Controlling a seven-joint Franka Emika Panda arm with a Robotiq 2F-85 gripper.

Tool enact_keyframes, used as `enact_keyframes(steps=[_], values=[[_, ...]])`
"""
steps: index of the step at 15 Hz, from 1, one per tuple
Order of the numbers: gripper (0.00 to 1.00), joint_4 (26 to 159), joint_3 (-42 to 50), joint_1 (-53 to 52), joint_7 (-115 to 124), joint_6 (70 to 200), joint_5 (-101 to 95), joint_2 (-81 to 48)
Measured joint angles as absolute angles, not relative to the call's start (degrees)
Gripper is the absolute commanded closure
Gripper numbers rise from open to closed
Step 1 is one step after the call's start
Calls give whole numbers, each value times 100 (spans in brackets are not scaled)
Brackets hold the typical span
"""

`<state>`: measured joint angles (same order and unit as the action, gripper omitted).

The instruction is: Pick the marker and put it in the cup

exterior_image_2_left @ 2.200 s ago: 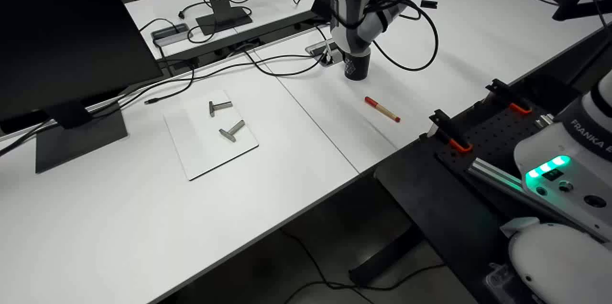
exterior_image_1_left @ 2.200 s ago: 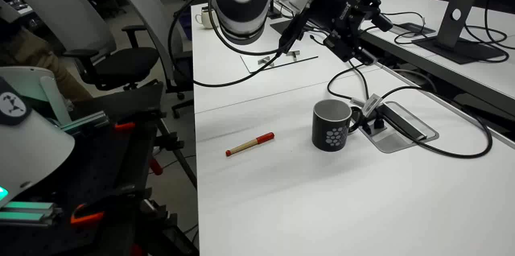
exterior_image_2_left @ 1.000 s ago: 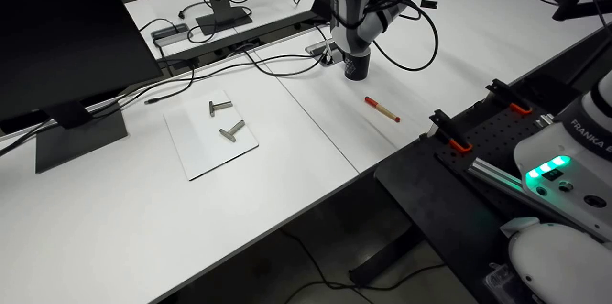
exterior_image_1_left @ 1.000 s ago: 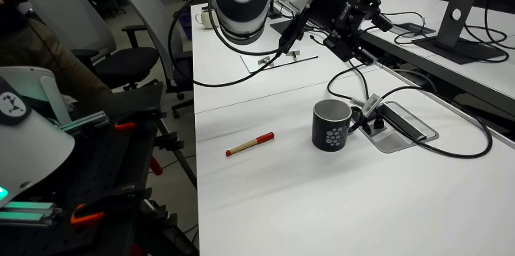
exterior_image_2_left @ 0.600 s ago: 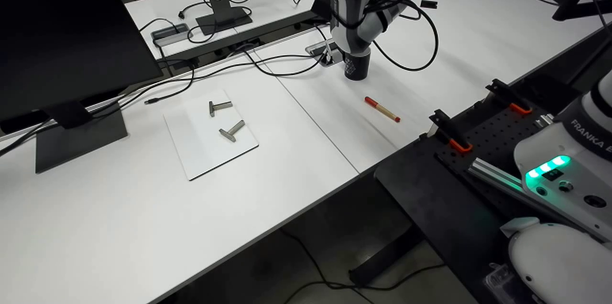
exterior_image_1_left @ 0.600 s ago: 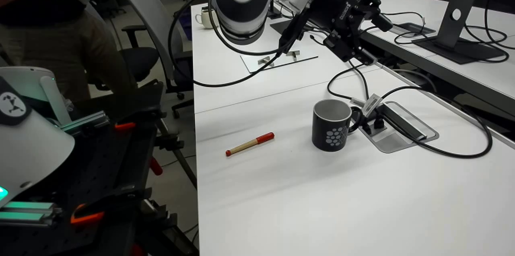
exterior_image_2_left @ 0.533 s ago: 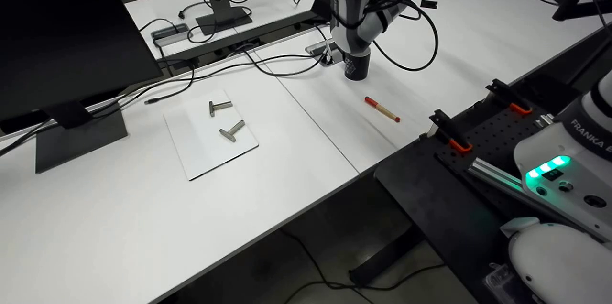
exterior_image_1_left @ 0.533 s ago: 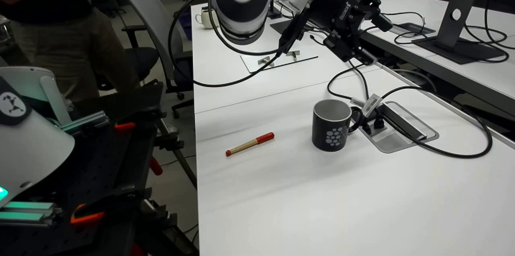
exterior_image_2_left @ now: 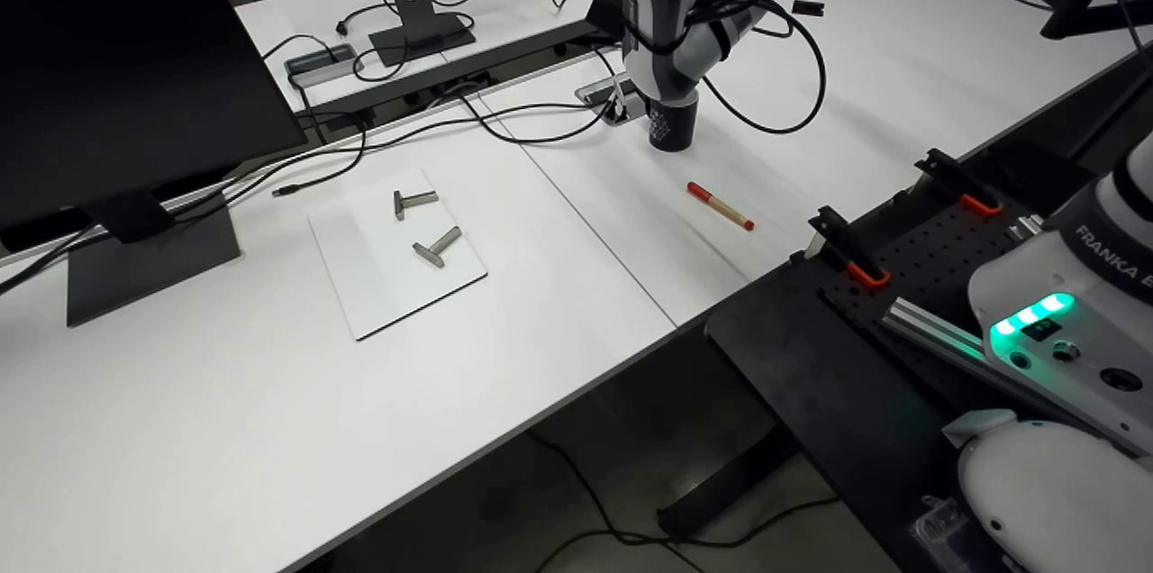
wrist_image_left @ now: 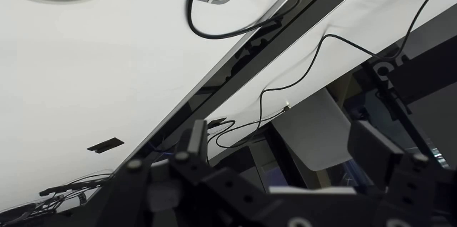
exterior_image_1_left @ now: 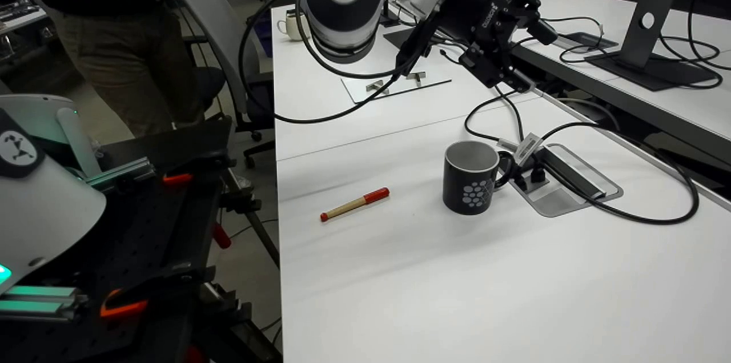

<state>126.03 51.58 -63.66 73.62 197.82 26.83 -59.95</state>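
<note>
The gripper (wrist_image_left: 278,130) is spread wide. The marker (exterior_image_1_left: 355,205) lies flat on the table (exterior_image_1_left: 491,289), lower than the gripper and well away. Its long red end is nearer the cup (exterior_image_1_left: 460,187); its small red tip points to the table's edge by the robot base (exterior_image_2_left: 1063,271). The cup, with pale dots, stands nearer the gripper. The robot base says "FRANKA", then an E. A white tag (exterior_image_1_left: 528,148) by the cup is too small to read.

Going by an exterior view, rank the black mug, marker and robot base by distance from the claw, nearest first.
1. Black mug, upright beside the socket panel.
2. Marker, lying on the table, picture-left of the mug.
3. Robot base, farther picture-left, past the table's edge.
</note>
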Motion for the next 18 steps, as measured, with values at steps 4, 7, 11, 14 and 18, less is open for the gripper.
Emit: enact_keyframes(steps=[4, 7, 11, 14, 18], values=[[0, 12603, 5132, -6375, 7119, 19711, 2901, -6001], [0, 12632, 5197, -6464, 6704, 19498, 3126, -6029], [0, 12770, 5326, -6586, 6012, 19343, 3137, -6020], [0, 12921, 5335, -6599, 5317, 19331, 3069, -5925], [0, 13252, 5167, -6557, 4276, 19589, 2821, -5584]])
